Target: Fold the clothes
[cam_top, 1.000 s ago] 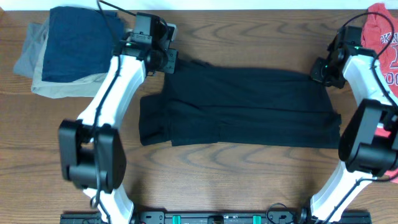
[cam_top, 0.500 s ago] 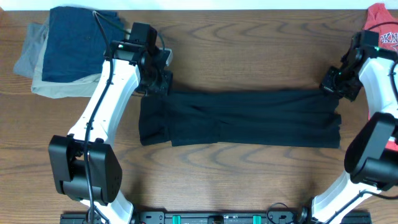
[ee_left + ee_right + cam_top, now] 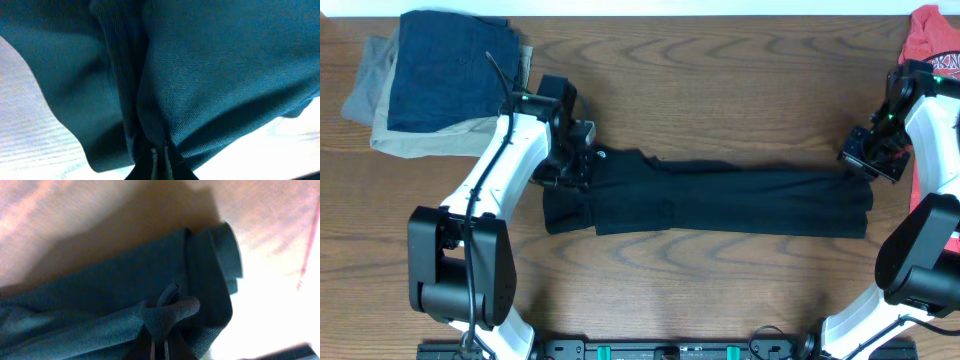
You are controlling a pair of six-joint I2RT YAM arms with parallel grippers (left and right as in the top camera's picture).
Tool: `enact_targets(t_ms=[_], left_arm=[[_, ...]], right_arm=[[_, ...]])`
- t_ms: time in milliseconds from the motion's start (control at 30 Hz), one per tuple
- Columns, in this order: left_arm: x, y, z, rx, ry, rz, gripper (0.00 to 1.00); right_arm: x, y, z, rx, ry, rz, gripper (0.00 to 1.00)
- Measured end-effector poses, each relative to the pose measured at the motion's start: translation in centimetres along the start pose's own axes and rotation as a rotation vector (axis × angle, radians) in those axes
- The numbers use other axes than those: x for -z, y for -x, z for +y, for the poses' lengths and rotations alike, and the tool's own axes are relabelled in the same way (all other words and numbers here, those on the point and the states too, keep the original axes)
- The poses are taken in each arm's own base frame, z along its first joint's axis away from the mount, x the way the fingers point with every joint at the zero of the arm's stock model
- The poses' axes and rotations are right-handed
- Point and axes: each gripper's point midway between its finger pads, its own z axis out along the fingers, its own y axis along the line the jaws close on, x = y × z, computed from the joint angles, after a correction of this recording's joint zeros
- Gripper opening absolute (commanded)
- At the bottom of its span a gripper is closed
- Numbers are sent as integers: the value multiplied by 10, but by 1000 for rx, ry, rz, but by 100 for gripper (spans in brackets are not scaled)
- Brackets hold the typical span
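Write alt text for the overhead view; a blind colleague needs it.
A black shirt, folded into a long band, lies across a table, its ends pinched by the left claw and right claw. Folded garments sit far left, a red t-shirt far right.

We spot single print: white lettering [image 3: 947, 64] on red t-shirt [image 3: 926, 22], far right edge of overhead view. Letters cropped, too small; we cannot read them. We read nothing in wrist views.
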Motion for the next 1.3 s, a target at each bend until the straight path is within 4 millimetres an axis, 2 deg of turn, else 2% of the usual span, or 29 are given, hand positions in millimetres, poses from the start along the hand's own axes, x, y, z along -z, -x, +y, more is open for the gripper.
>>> enact_targets(t_ms=[67, 100, 133, 167, 200, 233, 333, 400, 467, 600, 767, 800, 833, 900, 933, 967, 1000, 1033, 1167, 1300], left_arm=[[-3, -5, 1, 4, 0, 18, 6], [-3, -7, 1, 5, 0, 24, 6], [-3, -9, 1, 8, 1, 34, 6], [-3, -11, 1, 11, 1, 40, 7], [-3, -12, 1, 13, 1, 46, 17], [-3, -15, 1, 16, 2, 59, 31], [-2, -28, 4, 29, 18, 109, 33], [-1, -35, 6, 38, 35, 137, 43], [-1, -37, 9, 40, 53, 146, 48], [-1, -38, 12, 53, 69, 150, 48], [8, -35, 11, 78, 80, 144, 42], [12, -31, 9, 75, 82, 130, 41], [15, -27, 7, 72, 82, 116, 41], [19, -14, 0, 52, 76, 67, 25], [19, -8, -6, 41, 67, 42, 13], [18, -4, -13, 23, 56, 24, 7], [17, -2, -18, 3, 52, 15, 6], [16, 0, -24, -13, 47, 9, 7], [9, 7, -47, -78, 25, -26, 6], [-6, 8, -51, -85, 16, -47, 6]], right_arm=[[0, -6, -5, 0, -26, 22, 5], [0, -9, -7, -2, -36, 32, 11], [0, -11, -9, -3, -45, 43, 24], [1, -14, -12, -2, -60, 54, 52], [1, -16, -13, -5, -65, 59, 79], [1, -18, -15, -6, -74, 69, 99], [2, -25, -21, -3, -102, 97, 99], [3, -26, -22, 0, -113, 97, 99], [2, -24, -23, -1, -117, 91, 99], [2, -22, -21, -2, -106, 82, 99], [1, -21, -15, 4, -78, 81, 98], [1, -21, -12, 10, -74, 78, 94], [1, -20, -9, 20, -70, 71, 84], [1, -18, 2, 60, -62, 50, 46], [0, -18, 6, 70, -60, 42, 35], [0, -16, 15, 93, -54, 21, 24], [0, -16, 19, 108, -53, 16, 18], [0, -15, 25, 128, -49, 0, 13], [-2, -13, 42, 176, -40, -34, 13], [-13, -15, 49, 196, -40, -41, 12]])
